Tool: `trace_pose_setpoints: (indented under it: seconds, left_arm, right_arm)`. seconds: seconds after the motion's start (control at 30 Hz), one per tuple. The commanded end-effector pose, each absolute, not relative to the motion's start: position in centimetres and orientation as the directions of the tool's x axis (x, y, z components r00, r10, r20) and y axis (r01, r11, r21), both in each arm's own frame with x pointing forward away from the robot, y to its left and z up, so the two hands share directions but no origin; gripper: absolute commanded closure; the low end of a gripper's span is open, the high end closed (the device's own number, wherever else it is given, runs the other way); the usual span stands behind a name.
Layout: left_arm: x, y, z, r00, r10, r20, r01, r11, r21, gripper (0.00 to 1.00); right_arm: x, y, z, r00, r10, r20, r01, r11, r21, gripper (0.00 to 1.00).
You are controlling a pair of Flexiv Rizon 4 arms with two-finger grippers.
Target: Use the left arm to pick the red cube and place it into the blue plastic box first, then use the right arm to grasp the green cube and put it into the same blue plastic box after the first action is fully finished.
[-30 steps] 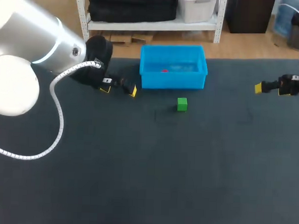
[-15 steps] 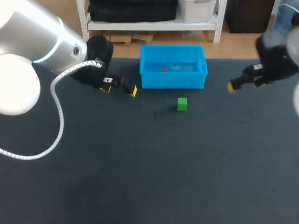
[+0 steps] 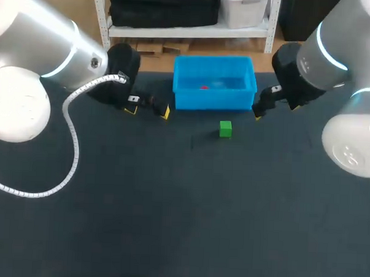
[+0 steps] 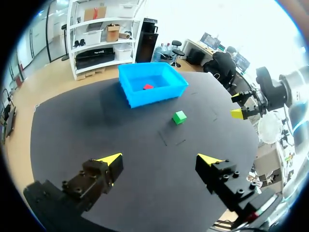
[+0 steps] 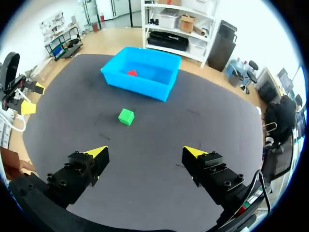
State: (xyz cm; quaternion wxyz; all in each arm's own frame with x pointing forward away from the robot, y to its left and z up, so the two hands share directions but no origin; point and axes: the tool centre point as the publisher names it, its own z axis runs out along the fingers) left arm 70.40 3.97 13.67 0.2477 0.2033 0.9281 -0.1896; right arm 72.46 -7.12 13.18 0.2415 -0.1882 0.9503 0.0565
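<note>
Red cube (image 3: 204, 87) was seen lying inside the blue box (image 3: 214, 102), near its front wall. The box was set at the 12 o'clock edge of the dark worktop (image 3: 170, 205). Green cube (image 3: 225, 128) was left on the worktop just at 6 o'clock of the box, apart from it and untouched.

Left claw (image 4: 160, 159) was held wide open with nothing in it, parked in the air at about 9 o'clock of the box and near its left wall. Right claw (image 5: 145, 153) was also spread wide and empty. In the head view it was placed close by the box's right front corner, at roughly 2 o'clock of the green cube and not touching it. In the right wrist view, both the green cube and the box were seen ahead of the open fingers (image 5: 96, 153).
</note>
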Motion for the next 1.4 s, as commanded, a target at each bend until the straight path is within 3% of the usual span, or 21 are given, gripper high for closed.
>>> trace_pose_setpoints:
  seconds: [0.03, 0.37, 0.5, 0.77, 1.4]
  left_arm:
    - [70.5, 4.0, 13.6, -0.793, 0.284, -0.538, 0.475, 0.843, -0.255, 0.00]
    - [70.5, 4.0, 13.6, -0.793, 0.284, -0.538, 0.475, 0.843, -0.255, 0.00]
    - [70.5, 4.0, 13.6, -0.793, 0.284, -0.538, 0.475, 0.843, -0.255, 0.00]
    - [70.5, 4.0, 13.6, -0.793, 0.284, -0.538, 0.475, 0.843, -0.255, 0.00]
    - [70.5, 4.0, 13.6, -0.793, 0.284, -0.538, 0.475, 0.843, -0.255, 0.00]
  right_arm:
    - [71.9, -7.1, 13.2, -0.807, -0.327, -0.491, -0.287, 0.945, -0.157, 0.00]
    - [71.9, -7.1, 13.2, -0.807, -0.327, -0.491, -0.287, 0.945, -0.157, 0.00]
    - [72.5, -6.2, 12.7, -0.870, -0.176, -0.460, -0.186, 0.982, -0.024, 0.00]
    - [74.0, -4.4, 10.7, -0.914, -0.046, -0.402, -0.063, 0.998, 0.029, 0.00]
    - [76.9, -0.2, 6.2, -0.954, -0.062, -0.293, -0.068, 0.998, 0.008, 0.00]
